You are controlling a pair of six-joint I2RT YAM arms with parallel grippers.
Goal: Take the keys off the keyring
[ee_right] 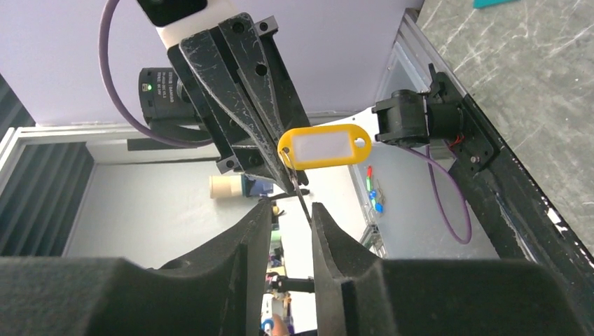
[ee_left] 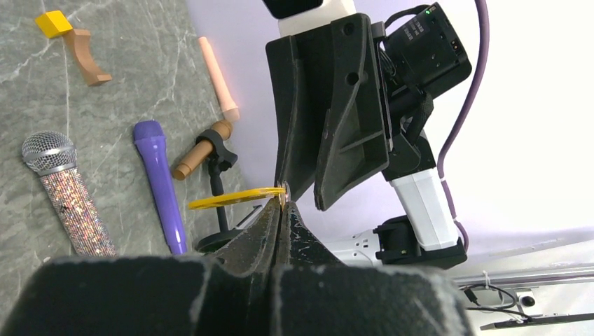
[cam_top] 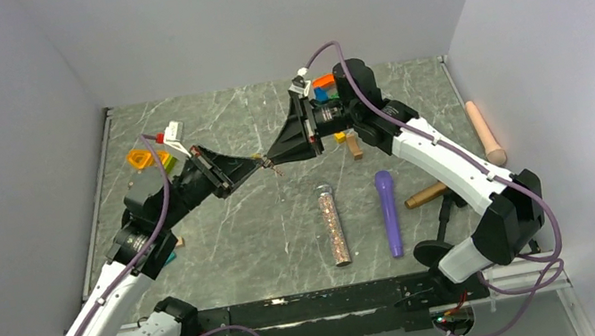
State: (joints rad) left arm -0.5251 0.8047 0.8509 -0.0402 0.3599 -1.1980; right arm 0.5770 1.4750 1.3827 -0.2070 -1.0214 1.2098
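- Judged barely begun; yellow oval plastic key tag with a white label window (ee_right: 326,147) aloft over the grey marbled table (cam_top: 244,249), with a thin dark metal sliver (ee_right: 302,201) dangling from the tag's gripped end; ring or key, cannot tell; not yet parted from the tag.
- Pinched shut on that end of the tag: left gripper (ee_right: 292,180).
- Poised just under the tag with only a narrow gap between the jaws: right gripper (ee_right: 291,225); sliver dipping into the gap, not visibly clamped.
- Left to do, by my reading: catching the sliver, working it round and off, then setting the pieces down apart.
- Seen from the right wrist alone: tag face-on, label and hole plain; from the left wrist, only a thin yellow edge, yet the closed seam of the left fingers (ee_left: 270,224) clear; from above, a mere speck between both tips, plus a purple plastic microphone (cam_top: 388,212) and a glitter-covered microphone with a silver mesh head (cam_top: 334,225) lying well apart from the tag, toward the arm bases.
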